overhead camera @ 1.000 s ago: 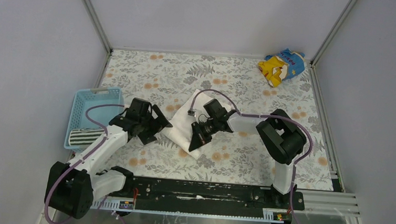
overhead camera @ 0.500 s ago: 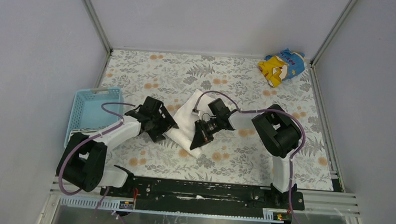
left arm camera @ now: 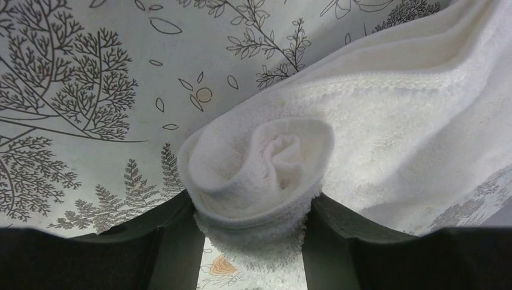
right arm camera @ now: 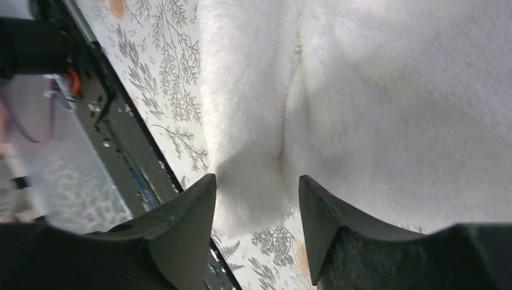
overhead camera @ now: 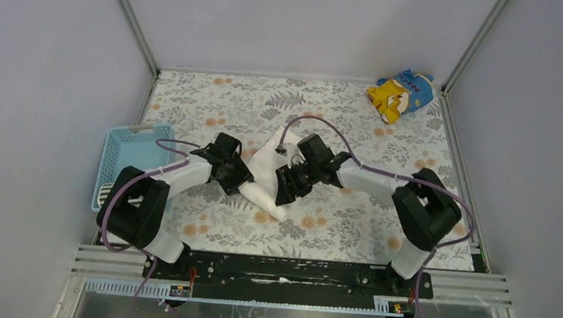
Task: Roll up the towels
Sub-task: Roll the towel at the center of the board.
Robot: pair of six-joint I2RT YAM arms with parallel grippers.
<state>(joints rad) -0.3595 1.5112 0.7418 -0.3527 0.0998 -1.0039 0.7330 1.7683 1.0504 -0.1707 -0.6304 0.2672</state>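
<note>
The large white terry towel [overhead camera: 269,166] lies mid-table, its near part rolled into a tube [overhead camera: 264,201]. My left gripper [overhead camera: 241,184] is at the roll's left end. In the left wrist view the spiral end of the roll [left arm camera: 265,160] sits between both fingers [left arm camera: 175,241], which press its sides, so the gripper [left arm camera: 253,208] is shut on it. My right gripper [overhead camera: 286,191] hovers over the roll's right part, open [right arm camera: 256,187], with white towel [right arm camera: 374,90] beyond its tips. The striped towel [overhead camera: 106,190] lies in the basket, mostly hidden by my left arm.
A light blue basket [overhead camera: 123,152] stands at the left table edge. A yellow-and-blue printed cloth [overhead camera: 399,92] lies crumpled in the far right corner. The black rail [overhead camera: 286,268] with both arm bases runs along the near edge.
My left arm swung right to the roll's end and its jaws closed onto it. My right gripper, shut on the towel before, has opened and let go.
</note>
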